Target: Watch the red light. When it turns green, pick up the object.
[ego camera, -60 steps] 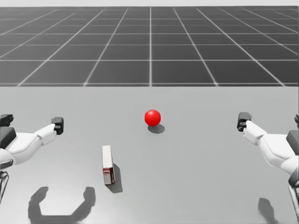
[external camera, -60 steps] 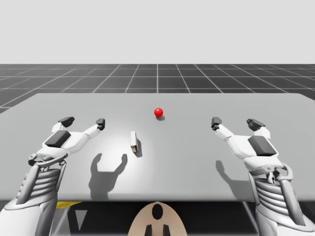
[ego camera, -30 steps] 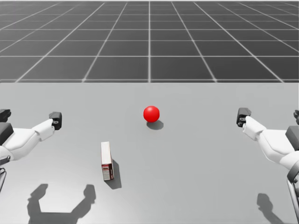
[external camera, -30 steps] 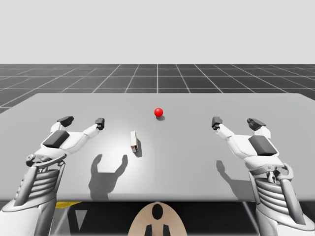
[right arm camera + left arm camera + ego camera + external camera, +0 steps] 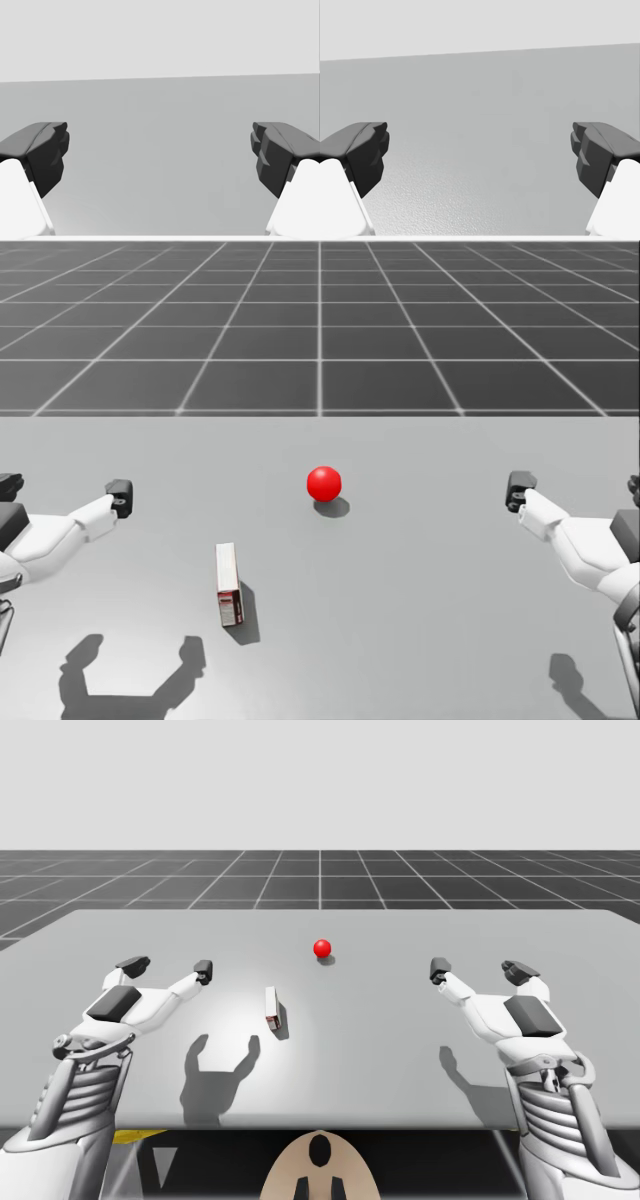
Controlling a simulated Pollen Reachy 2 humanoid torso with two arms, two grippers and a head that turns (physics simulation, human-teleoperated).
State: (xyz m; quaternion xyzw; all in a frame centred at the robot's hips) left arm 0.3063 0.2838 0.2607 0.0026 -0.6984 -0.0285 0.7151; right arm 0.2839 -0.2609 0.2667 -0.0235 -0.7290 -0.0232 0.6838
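The light is a red ball (image 5: 322, 948) (image 5: 324, 483) resting on the grey table (image 5: 380, 1020), a little behind the middle. A small white box with a red end (image 5: 271, 1005) (image 5: 229, 583) stands on its narrow side, nearer to me and left of the ball. My left gripper (image 5: 168, 966) (image 5: 480, 155) hovers open above the table, left of the box and apart from it. My right gripper (image 5: 476, 969) (image 5: 160, 155) hovers open at the far right, with nothing between its fingers.
Beyond the table's far edge (image 5: 320, 911) lies a dark gridded floor (image 5: 320, 330). Both grippers cast shadows on the table top near its front edge (image 5: 320, 1128).
My head has tilted slightly, so the head view shifted up a little between one second ago and half a second ago. The light stays red; arms and box have not moved.
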